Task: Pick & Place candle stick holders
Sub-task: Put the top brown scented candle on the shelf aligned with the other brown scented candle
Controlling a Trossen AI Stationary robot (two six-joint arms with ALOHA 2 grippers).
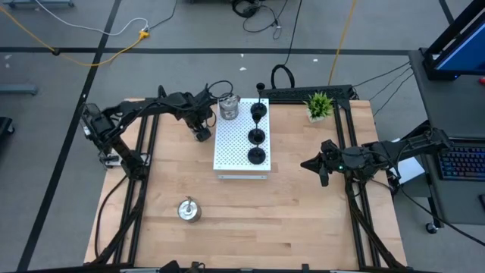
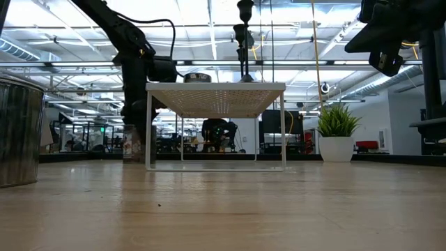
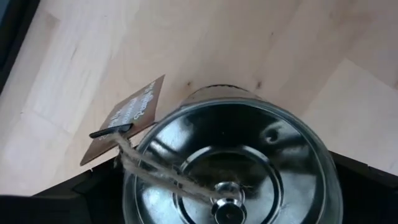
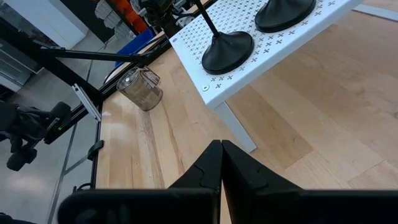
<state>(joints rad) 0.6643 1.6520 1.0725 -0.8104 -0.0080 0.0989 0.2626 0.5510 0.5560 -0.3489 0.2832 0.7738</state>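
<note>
L gripper (image 1: pixel 203 133), fingers spread wide, hangs just beside the white perforated board's (image 1: pixel 227 148) left edge, directly above a shiny silver metal candle holder (image 3: pixel 233 158); holder upright, axis vertical, sits between the jaws, not gripped. Three black round-based holders (image 1: pixel 257 136) on board. Second silver holder (image 1: pixel 189 209) near front. R gripper (image 1: pixel 323 168) clenched, empty, well apart; L arm nearer.

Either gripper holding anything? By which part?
Nothing held. The left gripper's open jaws flank the silver candle holder's sides, not closed; the right gripper is shut, empty.
</note>
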